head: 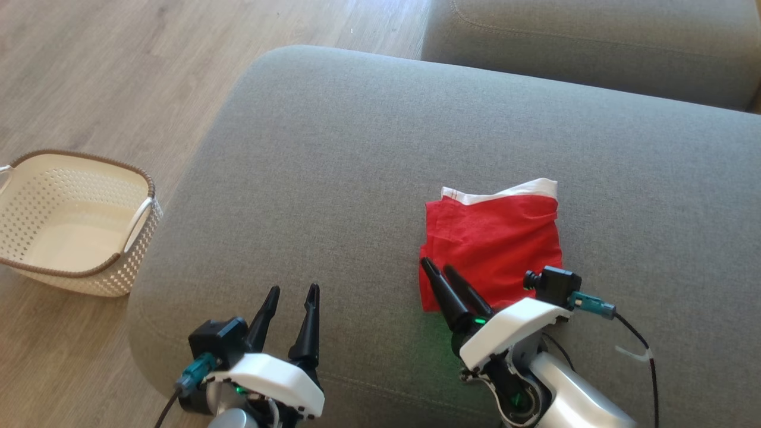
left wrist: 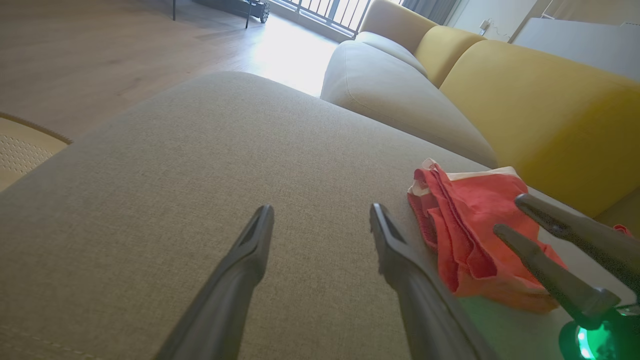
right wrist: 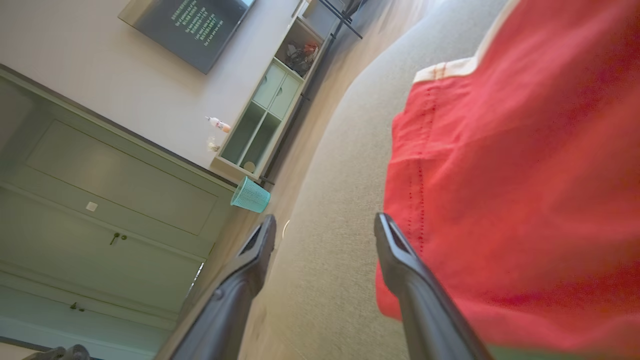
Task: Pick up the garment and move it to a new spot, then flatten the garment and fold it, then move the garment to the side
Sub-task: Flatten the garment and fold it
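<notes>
The right gripper (head: 436,264) lies farther from the head camera than the left gripper. Its 2 dark fingers stand wide apart and clamp nothing. In the right wrist view, bare fabric shows in the gap of the right gripper (right wrist: 325,219), and 1 finger overlaps the near edge of the garment (right wrist: 525,175); contact cannot be confirmed. The left gripper (head: 294,289) is well to its left, jaws also wide and empty, fingers pointing away from the robot. Both grippers sit over the grey seat cushion (head: 357,148), the largest item, which extends ahead of and to both sides of them. The wooden floor (head: 89,71) runs to the left of the left gripper and beyond the cushion. A second grey cushion (head: 594,41) lies far ahead of the right gripper. A cream perforated basket (head: 89,279) with a brown rim stands on the floor, left of the left gripper and well apart from it. The garment (head: 493,244), red with a white band along its far edge, lies folded on the seat cushion, directly ahead of the right gripper, whose fingertips reach over its near left corner. In the left wrist view, the garment (left wrist: 465,220) lies to the right of the left gripper (left wrist: 321,209).
</notes>
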{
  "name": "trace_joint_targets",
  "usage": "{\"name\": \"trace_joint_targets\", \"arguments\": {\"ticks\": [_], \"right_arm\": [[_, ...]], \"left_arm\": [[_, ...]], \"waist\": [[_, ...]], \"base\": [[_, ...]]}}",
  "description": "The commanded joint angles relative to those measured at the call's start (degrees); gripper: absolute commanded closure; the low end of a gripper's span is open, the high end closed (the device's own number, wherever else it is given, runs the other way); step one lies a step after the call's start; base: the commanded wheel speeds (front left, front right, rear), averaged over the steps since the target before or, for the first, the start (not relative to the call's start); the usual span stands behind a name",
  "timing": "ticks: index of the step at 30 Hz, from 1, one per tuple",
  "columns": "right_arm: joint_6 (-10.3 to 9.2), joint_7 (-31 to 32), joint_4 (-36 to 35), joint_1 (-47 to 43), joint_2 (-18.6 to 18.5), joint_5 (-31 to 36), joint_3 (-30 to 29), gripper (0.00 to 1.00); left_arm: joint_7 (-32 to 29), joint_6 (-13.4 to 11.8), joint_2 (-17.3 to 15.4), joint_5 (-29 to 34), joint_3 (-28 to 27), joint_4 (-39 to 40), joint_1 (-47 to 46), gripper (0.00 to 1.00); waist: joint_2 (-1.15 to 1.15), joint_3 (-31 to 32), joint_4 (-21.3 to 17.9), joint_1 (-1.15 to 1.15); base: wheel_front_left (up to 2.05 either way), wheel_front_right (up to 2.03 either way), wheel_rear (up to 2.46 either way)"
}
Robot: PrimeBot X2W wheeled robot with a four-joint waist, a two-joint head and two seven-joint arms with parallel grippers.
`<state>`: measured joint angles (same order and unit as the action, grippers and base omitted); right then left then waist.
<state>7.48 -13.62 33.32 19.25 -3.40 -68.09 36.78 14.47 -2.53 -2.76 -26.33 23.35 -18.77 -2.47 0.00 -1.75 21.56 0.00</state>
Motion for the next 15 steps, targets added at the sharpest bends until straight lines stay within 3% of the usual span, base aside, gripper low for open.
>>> {"name": "trace_joint_targets", "arguments": {"ticks": [1,7,15], "right_arm": [[0.01,0.3,0.3,2.2,0.5,-0.4,1.0,0.0],[0.01,-0.1,9.4,5.3,0.5,0.1,-0.5,0.0],[0.01,-1.0,6.9,7.0,-1.5,1.0,-2.6,0.0]], "left_arm": [[0.5,-0.1,-0.1,-0.1,-1.6,1.7,-2.2,0.0],[0.5,-0.2,-0.1,-0.3,-1.5,1.7,-2.4,0.0],[0.5,0.0,-0.1,0.0,-3.0,2.8,-3.0,0.0]], "waist": [[0.0,-0.1,-0.2,0.0],[0.0,-0.2,-0.6,0.0],[0.0,-0.1,-3.2,0.0]], "base": [[0.0,0.0,0.0],[0.0,0.0,0.0],[0.0,0.0,0.0]]}}
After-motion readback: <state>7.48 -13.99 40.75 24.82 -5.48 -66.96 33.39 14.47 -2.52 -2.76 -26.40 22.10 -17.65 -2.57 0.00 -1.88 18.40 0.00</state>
